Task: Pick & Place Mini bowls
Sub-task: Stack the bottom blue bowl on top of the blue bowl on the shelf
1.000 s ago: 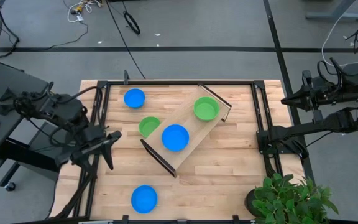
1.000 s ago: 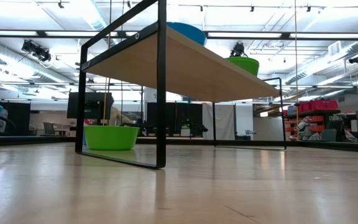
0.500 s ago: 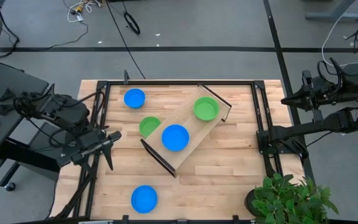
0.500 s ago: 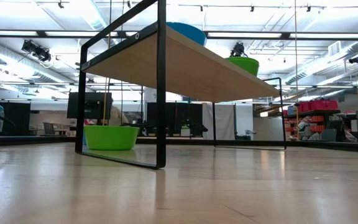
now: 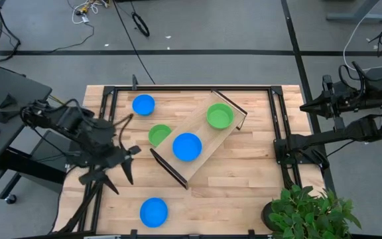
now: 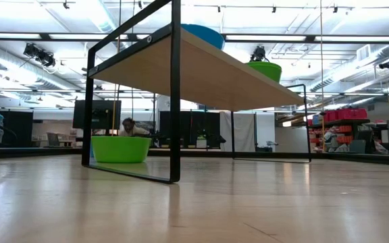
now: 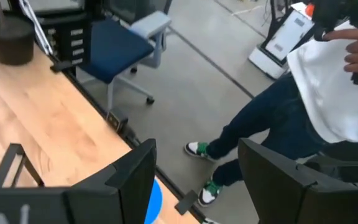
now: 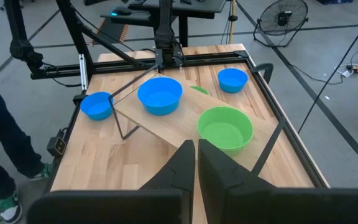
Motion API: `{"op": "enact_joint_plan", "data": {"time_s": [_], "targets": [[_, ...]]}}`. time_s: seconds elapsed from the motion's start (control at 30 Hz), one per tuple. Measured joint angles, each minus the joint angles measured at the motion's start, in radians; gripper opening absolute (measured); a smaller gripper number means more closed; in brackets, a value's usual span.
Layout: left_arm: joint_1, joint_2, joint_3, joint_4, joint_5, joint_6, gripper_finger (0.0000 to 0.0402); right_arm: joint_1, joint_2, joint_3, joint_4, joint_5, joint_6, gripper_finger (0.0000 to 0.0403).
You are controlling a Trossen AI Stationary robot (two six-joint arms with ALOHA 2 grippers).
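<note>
Bowls, 5 in sight. 2 sit on top of the long pale wooden tray [image 5: 201,143], which stands raised on dark wire legs and lies diagonally across the middle of the bench [image 5: 244,192]: a blue bowl [image 5: 187,147] on the tray's near-left end, a green bowl [image 5: 219,116] on its far-right end. A second green bowl [image 5: 158,135] rests on the bench beside the tray's left edge, partly tucked under it; the low view shows it on the bench surface below the tray top. A smaller-looking blue bowl [image 5: 143,104] sits on the bench beyond the tray, toward the far-left corner. Another blue bowl [image 5: 154,212] sits on the bench well on the near side of the tray, close to the front edge.

Left claw [image 5: 115,172]: over the bench's left edge, left of the tray's near end, fingers spread wide, nothing between them. Left wrist view shows a person standing on the floor past the bench edge.

Right claw [image 8: 196,155]: parked off the bench, well right of the tray, fingers pressed together, nothing held.

A potted plant [image 5: 307,211] stands at the near-right corner, apart from the tray.
</note>
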Motion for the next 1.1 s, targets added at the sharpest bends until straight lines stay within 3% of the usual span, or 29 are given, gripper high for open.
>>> {"op": "enact_joint_plan", "data": {"time_s": [0.3,0.7,1.1], "targets": [[0.000,0.065,0.000,-0.095,-0.016,-0.071,0.0232,0.000,0.000,0.000,0.000,0.000,0.000,0.0023],[-0.036,0.130,0.000,-0.351,-0.302,-0.324,0.0232,0.000,0.000,0.000,0.000,0.000,0.000,0.0023],[-0.133,0.234,0.000,-0.397,-0.364,-0.643,0.0232,0.000,0.000,0.000,0.001,0.000,0.000,0.0023]]}}
